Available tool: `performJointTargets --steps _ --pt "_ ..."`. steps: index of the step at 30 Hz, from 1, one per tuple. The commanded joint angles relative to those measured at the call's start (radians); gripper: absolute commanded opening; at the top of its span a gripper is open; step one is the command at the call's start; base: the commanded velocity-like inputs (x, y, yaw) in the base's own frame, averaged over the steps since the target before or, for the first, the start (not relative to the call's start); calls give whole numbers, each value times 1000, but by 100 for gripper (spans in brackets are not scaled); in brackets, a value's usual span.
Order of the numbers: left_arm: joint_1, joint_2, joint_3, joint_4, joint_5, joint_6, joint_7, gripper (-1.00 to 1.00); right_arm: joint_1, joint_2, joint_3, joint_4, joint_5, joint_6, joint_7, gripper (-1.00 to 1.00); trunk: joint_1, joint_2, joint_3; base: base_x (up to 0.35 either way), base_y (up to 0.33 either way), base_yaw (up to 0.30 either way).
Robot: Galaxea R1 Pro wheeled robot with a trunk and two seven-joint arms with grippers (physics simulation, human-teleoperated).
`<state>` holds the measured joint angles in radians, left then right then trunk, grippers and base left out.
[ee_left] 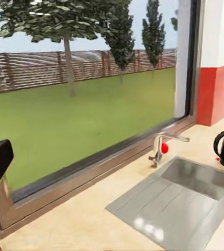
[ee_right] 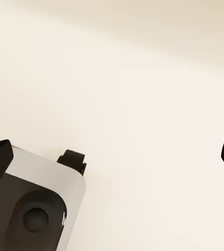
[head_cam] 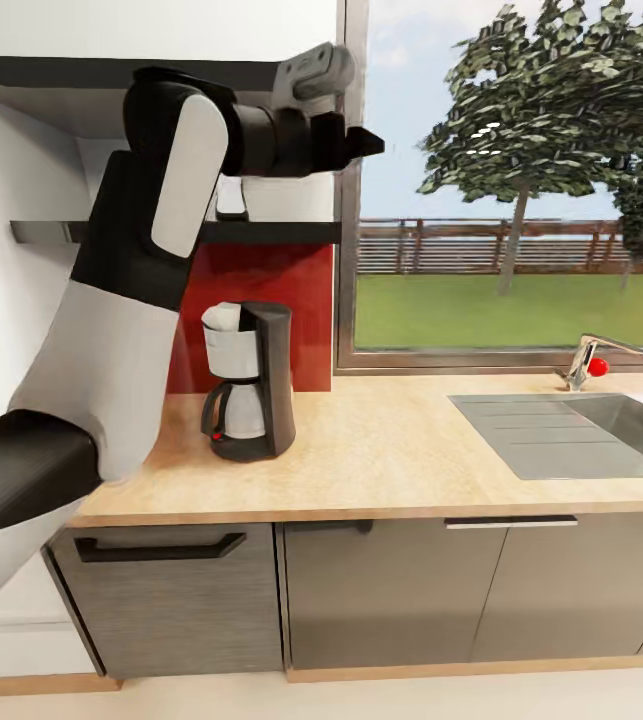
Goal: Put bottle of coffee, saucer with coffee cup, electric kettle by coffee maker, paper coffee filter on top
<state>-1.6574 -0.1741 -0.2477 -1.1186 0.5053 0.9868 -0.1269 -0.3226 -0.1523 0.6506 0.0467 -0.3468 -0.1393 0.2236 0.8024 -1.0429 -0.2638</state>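
The black and silver coffee maker stands on the light-wood countertop against the red wall panel. A white paper coffee filter sits in its top. My left arm is raised in front of the dark kitchen shelf, and my left gripper points right toward the window. In the left wrist view the left gripper is open, with nothing between its fingers. A small dark thing with a white panel, perhaps the bottle of coffee, stands on the shelf, mostly hidden behind the arm. My right gripper hangs open over pale floor.
A steel sink with a faucet and a red knob lies in the countertop at the right, below a large window. Grey cabinet fronts run under the counter. Part of my own base shows in the right wrist view.
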Motion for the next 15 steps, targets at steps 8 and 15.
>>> performJointTargets --steps 8,15 --pt "-22 98 -51 27 -7 2 195 100 -1 0 8 4 -11 -6 6 100 0 -1 -1 0 0 0" --pt "-22 168 -128 27 -4 1 331 100 -1 1 9 4 -11 -6 6 100 0 -1 -1 0 0 0"
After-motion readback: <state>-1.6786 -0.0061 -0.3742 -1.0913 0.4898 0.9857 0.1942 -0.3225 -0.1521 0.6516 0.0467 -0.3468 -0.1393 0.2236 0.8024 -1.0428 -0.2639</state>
